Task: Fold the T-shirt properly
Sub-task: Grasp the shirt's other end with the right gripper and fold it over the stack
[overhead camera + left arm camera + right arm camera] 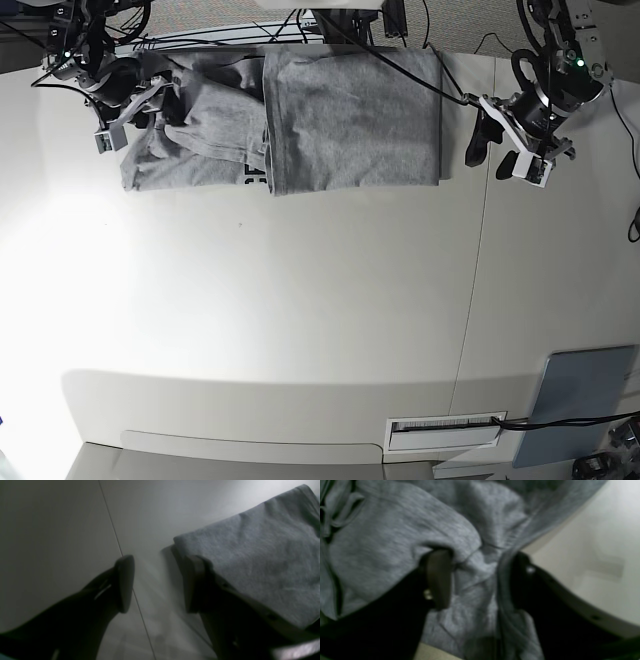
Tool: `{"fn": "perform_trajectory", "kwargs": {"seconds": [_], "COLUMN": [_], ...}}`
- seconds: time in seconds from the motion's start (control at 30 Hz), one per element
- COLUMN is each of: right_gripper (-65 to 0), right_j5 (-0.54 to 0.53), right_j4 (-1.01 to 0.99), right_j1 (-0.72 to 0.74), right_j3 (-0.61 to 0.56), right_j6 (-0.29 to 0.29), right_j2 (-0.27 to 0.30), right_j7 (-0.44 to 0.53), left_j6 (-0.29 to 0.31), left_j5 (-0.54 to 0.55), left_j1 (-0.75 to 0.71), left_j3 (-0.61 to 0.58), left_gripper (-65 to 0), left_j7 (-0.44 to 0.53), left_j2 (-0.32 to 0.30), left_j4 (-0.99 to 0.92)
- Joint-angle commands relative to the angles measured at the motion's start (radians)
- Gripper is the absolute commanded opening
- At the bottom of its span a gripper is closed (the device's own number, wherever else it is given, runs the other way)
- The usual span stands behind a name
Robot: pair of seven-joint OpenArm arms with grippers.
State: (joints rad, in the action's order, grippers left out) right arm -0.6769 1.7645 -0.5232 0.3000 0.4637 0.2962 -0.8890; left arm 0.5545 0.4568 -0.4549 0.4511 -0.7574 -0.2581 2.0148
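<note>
While the grey T-shirt [300, 120] lies at the far edge of the white surface [300, 320], its long axis runs side to side in the base view, w/ one half already folded into a flat smooth panel and the other half bunched and rumpled. The right hand [475, 580] sits right in that rumpled end: its fingers [438, 580] stand apart w/ loose cloth bulging up between them, fabric draped over neither, but I can't tell if it's truly pinched or just surrounded. The left hand [157, 585] is partly open and has nothing in it; it hangs over bare surface just beside the folded panel's edge, one finger close against the cloth, the other out over a seam in the surface. So the unfolded stuff lies wholly on the right arm's side, and that arm is nearer by far. My read: next fold has to carry the bunched end across toward the flat panel, i.e. along the shirt's long axis, toward the left hand
</note>
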Motion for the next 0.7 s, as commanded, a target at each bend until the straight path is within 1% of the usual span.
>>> {"fn": "perform_trajectory", "kwargs": {"seconds": [0.0, 0.1, 0.2, 0.23, 0.37, 0.47, 0.57, 0.67], "right_gripper": [-36.4, -47.0, -62.9, -65.0, -65.0, -65.0, -65.0, -65.0], "right_j5": [0.024, 0.045, 0.067, 0.068, 0.068, 0.068, 0.066, 0.063], "right_j4": [0.0, 0.0, 0.0, 0.0, 0.005, 0.037, 0.105, 0.202], "right_j1": [-0.006, -0.006, -0.006, -0.006, -0.006, -0.006, -0.006, -0.007], "right_j3": [-0.008, -0.014, -0.014, -0.013, 0.018, 0.109, 0.218, 0.277], "right_j6": [-0.003, -0.005, -0.005, -0.005, -0.004, -0.004, -0.003, 0.008], "right_j2": [0.006, 0.003, 0.003, 0.003, 0.003, 0.003, 0.003, 0.003], "right_j7": [-0.034, -0.034, -0.034, -0.033, -0.005, -0.003, -0.028, -0.077], "left_j6": [-0.003, -0.003, -0.003, -0.003, -0.003, -0.003, -0.003, -0.003], "left_j5": [0.008, 0.008, 0.008, 0.008, 0.008, 0.007, 0.008, 0.008], "left_j1": [0.0, 0.0, 0.0, 0.0, 0.0, 0.0, 0.0, 0.0], "left_j3": [0.005, 0.005, 0.005, 0.005, 0.005, 0.005, 0.005, 0.005], "left_gripper": [-32.8, -32.8, -32.8, -32.8, -32.8, -32.8, -32.8, -32.8], "left_j7": [0.024, 0.024, 0.024, 0.024, 0.017, 0.014, 0.014, 0.014], "left_j2": [-0.011, -0.011, -0.011, -0.011, -0.011, -0.011, -0.011, -0.011], "left_j4": [0.015, 0.015, 0.015, 0.015, 0.015, 0.015, 0.015, 0.014]}}
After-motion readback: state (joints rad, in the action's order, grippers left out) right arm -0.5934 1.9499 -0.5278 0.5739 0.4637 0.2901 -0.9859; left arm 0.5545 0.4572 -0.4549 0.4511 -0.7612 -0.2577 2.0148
